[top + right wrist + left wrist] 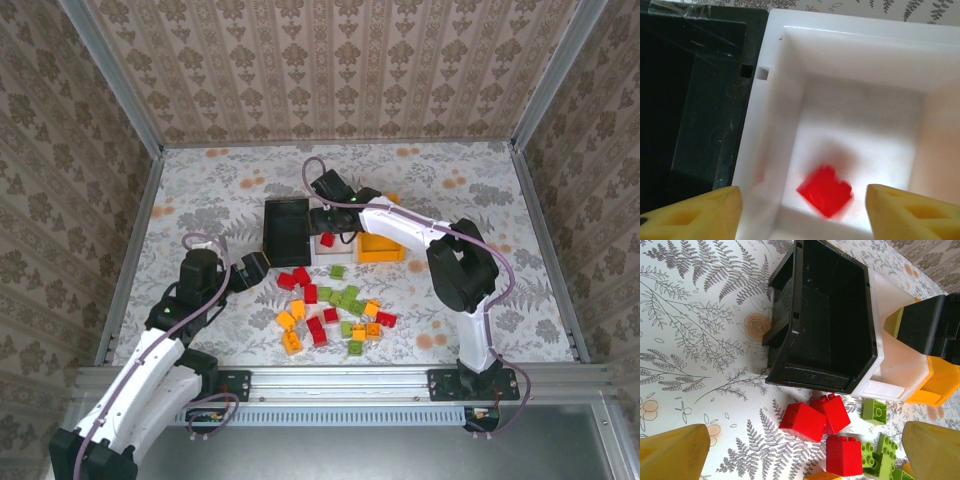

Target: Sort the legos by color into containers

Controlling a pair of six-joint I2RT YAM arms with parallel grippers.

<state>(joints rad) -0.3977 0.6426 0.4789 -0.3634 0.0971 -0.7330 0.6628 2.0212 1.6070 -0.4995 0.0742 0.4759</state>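
Right gripper [802, 212]: jaws apart, nothing between them, poised over the white bin [772, 125]. One red brick [825, 192] shows below on that bin's floor, blurred and clear of both fingers. The black bin [700, 100] stands flush against one long side of the white bin and looks empty in the left wrist view. The orange bin [382, 250] touches the white bin's other side. The right arm hides part of it, so its contents cannot be told.

Left gripper [802, 455]: wide open and holding nothing. It hovers over the far-left corner of the loose bricks [335, 305], just on the near side of the black bin.

Progress, as judged: very early. One red brick is binned. Roughly two dozen red, yellow-orange and green bricks lie mixed on the desk [210, 190].

Room: the pile starts just beside the bins' near walls. A few red bricks lie close to the black bin, so a low approach there could nudge it. Many bricks touch their neighbours, leaving little gap for fingers. There is open desk left of the black bin and beyond the bins. The arms are apart, but both are working the same strip.
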